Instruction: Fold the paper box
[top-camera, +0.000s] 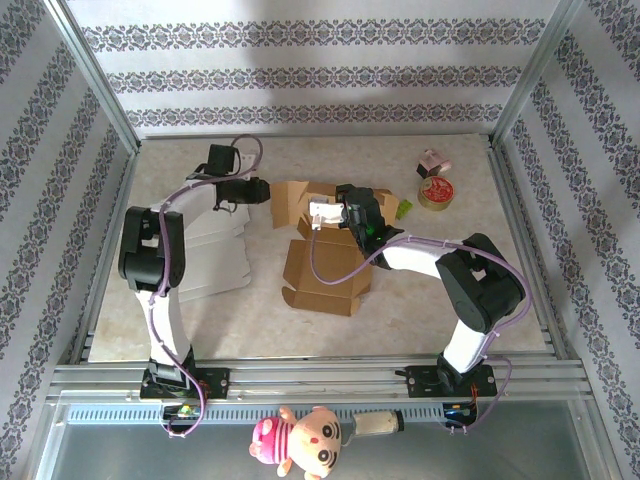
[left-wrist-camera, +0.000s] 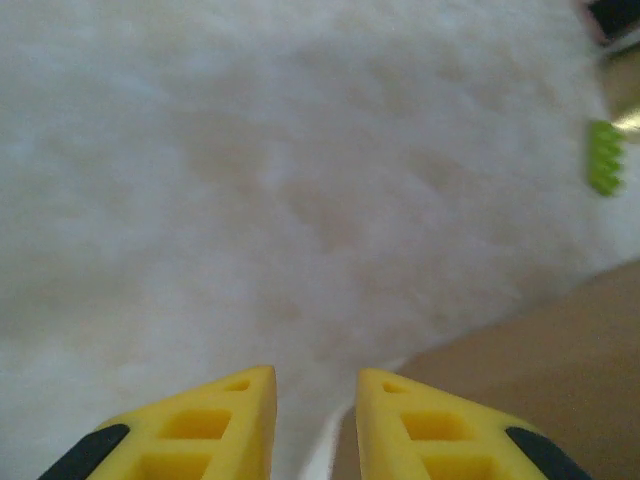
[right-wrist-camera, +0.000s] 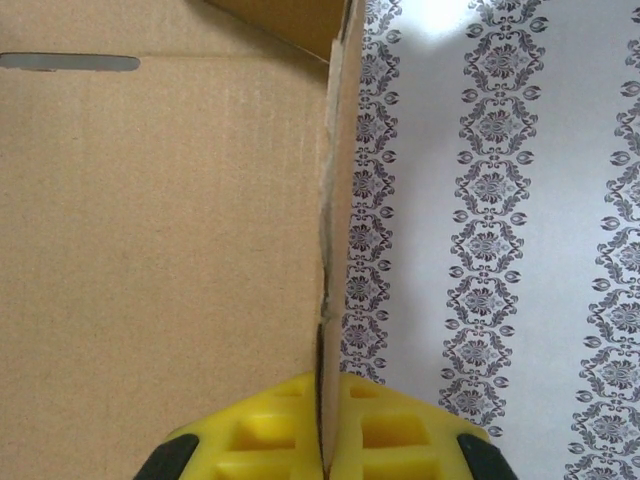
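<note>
**Right gripper (right-wrist-camera: 325, 405) pinches the paper box (top-camera: 325, 268)**

Its jaws are clamped on an upright cardboard wall of the brown box. The box sits mid-table, spreading near of the claw. The left gripper (top-camera: 263, 190), jaws slightly parted, holds nothing beside the box's far-left flap. On the far right, a round tin (top-camera: 437, 193) has a red label too small to read.

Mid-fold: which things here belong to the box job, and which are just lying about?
Job: cardboard box; right gripper, clamped on a box panel; left gripper, jaws apart beside the box.

Lying about: white flat sheets; round tin; small pink item; green piece; plush doll on the front rail.
</note>
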